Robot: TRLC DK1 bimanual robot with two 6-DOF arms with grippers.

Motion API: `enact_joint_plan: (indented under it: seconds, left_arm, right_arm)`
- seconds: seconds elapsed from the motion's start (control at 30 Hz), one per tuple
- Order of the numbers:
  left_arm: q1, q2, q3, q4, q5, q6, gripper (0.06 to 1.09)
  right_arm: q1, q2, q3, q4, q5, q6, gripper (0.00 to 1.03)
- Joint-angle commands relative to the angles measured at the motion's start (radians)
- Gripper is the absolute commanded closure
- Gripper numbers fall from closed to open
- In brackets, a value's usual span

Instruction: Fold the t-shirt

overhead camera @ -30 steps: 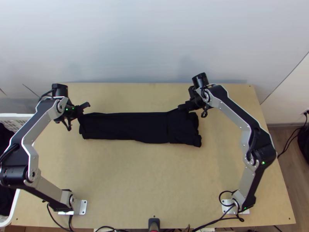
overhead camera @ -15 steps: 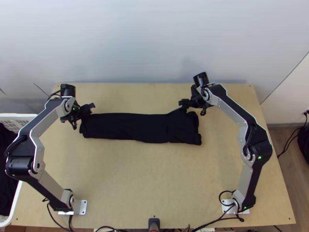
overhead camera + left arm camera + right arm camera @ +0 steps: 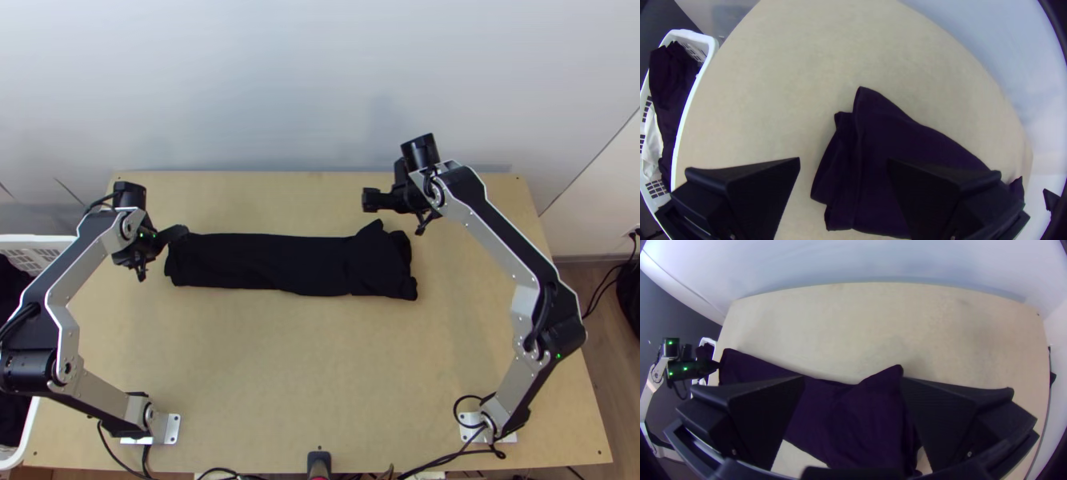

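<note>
Light wooden table (image 3: 312, 360), pale wall (image 3: 320, 80) behind. My t-shirt (image 3: 280, 264) lies across it in a long folded strip. Left gripper (image 3: 843, 161) and right gripper (image 3: 852, 378) are both spread wide, gripping nothing, one near each end, probably so I can pinch corners next.

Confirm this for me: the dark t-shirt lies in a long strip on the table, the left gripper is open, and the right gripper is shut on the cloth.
Not quite: the right gripper is open, its fingers wide apart, as the right wrist view shows. The dark t-shirt does lie in a long strip on the table, and the left gripper is open.
</note>
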Motion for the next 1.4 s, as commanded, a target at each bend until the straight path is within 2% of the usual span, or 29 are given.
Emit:
enact_joint_plan:
  seconds: [0.0, 0.23, 0.77, 0.93, 1.0, 1.1, 1.2, 1.27, 1.37]
  left_arm:
    - [0.012, -0.027, -0.071, 0.022, -0.001, 0.061, 0.12]
    - [-0.031, 0.025, -0.077, 0.078, -0.001, 0.068, 0.12]
    - [-0.063, 0.131, -0.08, 0.095, 0.0, 0.078, 0.12]
    - [-0.097, 0.151, -0.082, 0.096, -0.001, 0.082, 0.19]
    - [-0.108, 0.152, -0.096, 0.116, -0.001, 0.084, 0.28]
    - [-0.121, 0.137, -0.119, 0.156, -0.001, 0.084, 0.49]
    - [-0.132, 0.097, -0.137, 0.2, -0.001, 0.084, 0.79]
    - [-0.143, 0.07, -0.14, 0.216, -0.001, 0.084, 1.03]
    - [-0.16, 0.016, -0.134, 0.207, 0.0, 0.079, 1.05]
  right_arm:
    - [0.11, -0.047, 0.048, -0.064, -0.019, 0.017, 0.04]
    - [0.213, -0.051, 0.023, -0.091, -0.024, 0.017, 0.04]
    - [0.259, -0.047, -0.013, -0.093, -0.024, 0.017, 0.04]
    - [0.279, -0.039, -0.024, -0.093, -0.024, 0.017, 0.04]
    - [0.286, -0.037, -0.026, -0.093, -0.024, 0.017, 0.04]
    - [0.292, -0.034, -0.033, -0.093, -0.024, 0.017, 0.04]
    - [0.3, -0.019, -0.05, -0.093, -0.024, 0.017, 0.04]
    - [0.308, 0.004, -0.052, -0.093, -0.024, 0.019, 0.04]
    - [0.323, 0.042, -0.027, -0.088, -0.036, 0.03, 0.04]
